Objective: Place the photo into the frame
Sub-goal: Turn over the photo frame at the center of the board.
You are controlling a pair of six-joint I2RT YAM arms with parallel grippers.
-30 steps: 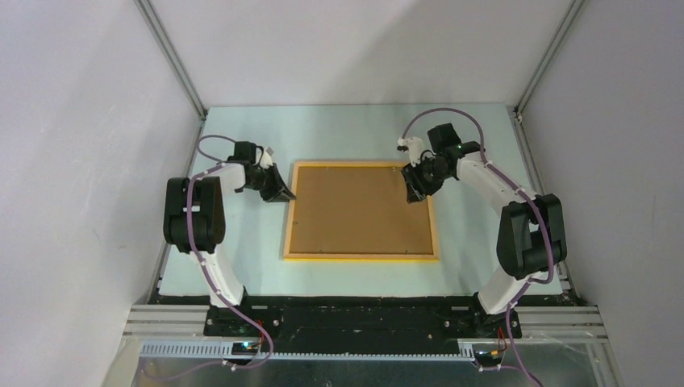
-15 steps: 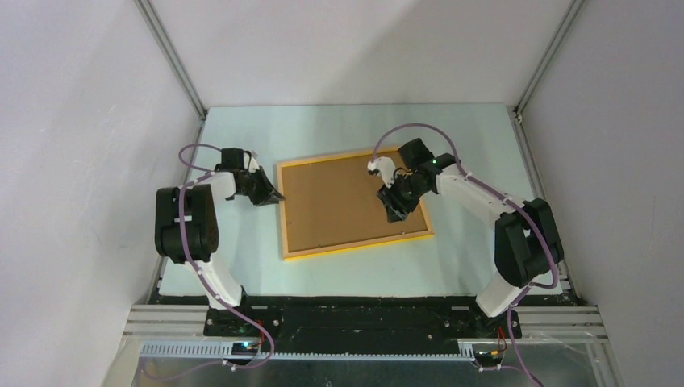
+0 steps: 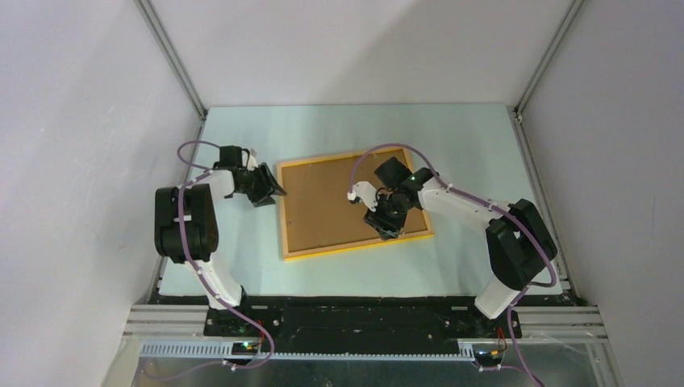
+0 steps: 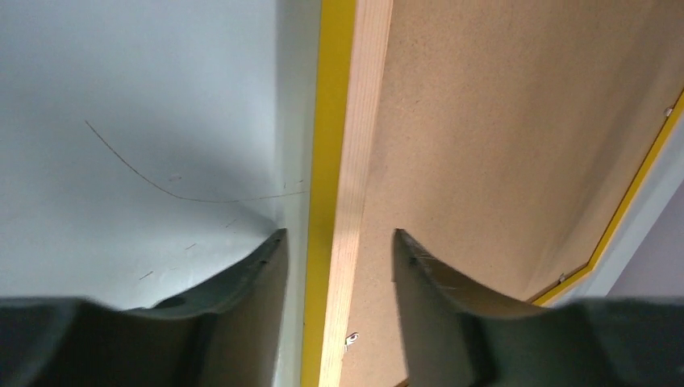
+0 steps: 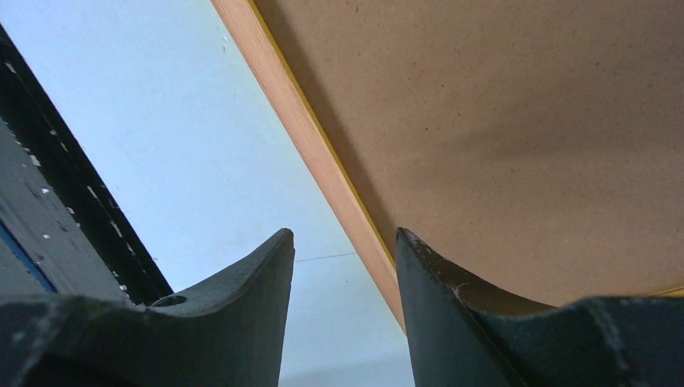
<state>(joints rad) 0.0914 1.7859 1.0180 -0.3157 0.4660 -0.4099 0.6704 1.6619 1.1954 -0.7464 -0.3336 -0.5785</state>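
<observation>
The frame (image 3: 281,211) lies back-up and slightly skewed on the table (image 3: 452,137), its brown backing board (image 3: 331,201) showing and no photo in sight. It looks stiff, light, slippery on the smooth top and probably fragile at the pane, so the thin yellow rails are where to pinch. The left gripper (image 3: 273,192) straddles the left rail with its 2 fingers apart, unclamped; the right gripper (image 3: 385,228) hovers over the board's near right part, fingers apart, empty.

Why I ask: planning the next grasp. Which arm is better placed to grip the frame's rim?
Probably left. The left pincer, open, straddles the frame along its left rim, aligned with the gap. The right pincer meets the near rim at a slant, over the backing board.
</observation>
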